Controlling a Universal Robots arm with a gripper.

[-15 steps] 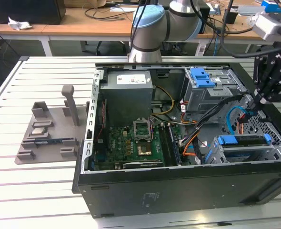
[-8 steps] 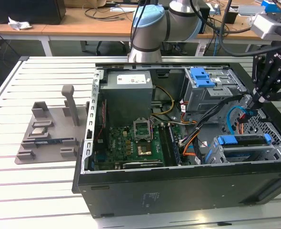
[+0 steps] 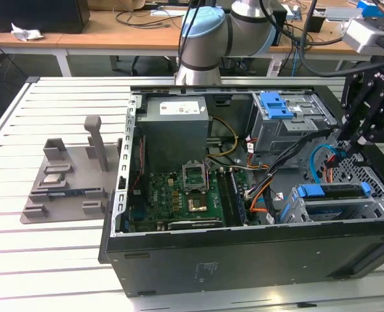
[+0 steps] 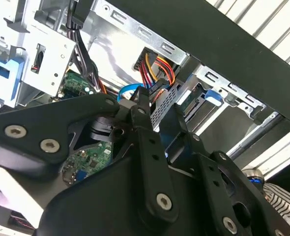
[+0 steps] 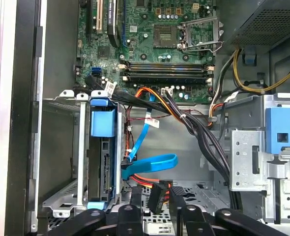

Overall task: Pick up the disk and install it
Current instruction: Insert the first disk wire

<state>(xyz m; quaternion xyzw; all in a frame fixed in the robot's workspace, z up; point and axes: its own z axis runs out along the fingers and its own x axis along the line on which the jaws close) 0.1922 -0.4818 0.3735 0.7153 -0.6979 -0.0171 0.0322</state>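
Inside the open computer case [image 3: 244, 253], beside the lower drive cage [image 5: 81, 162], the gripper [image 3: 364, 127] hangs with its fingers [image 5: 135, 204] part open at a black cable connector [image 5: 155, 196], apparently to plug it in. The disk [image 5: 104, 162] already sits in that cage, blue rails showing, its connector edge facing the gripper. The motherboard [image 5: 155, 39] lies beyond the cage.

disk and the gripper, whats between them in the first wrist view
In the first wrist view, a looped blue flat cable lies between the disk, seated in its cage, and the gripper.
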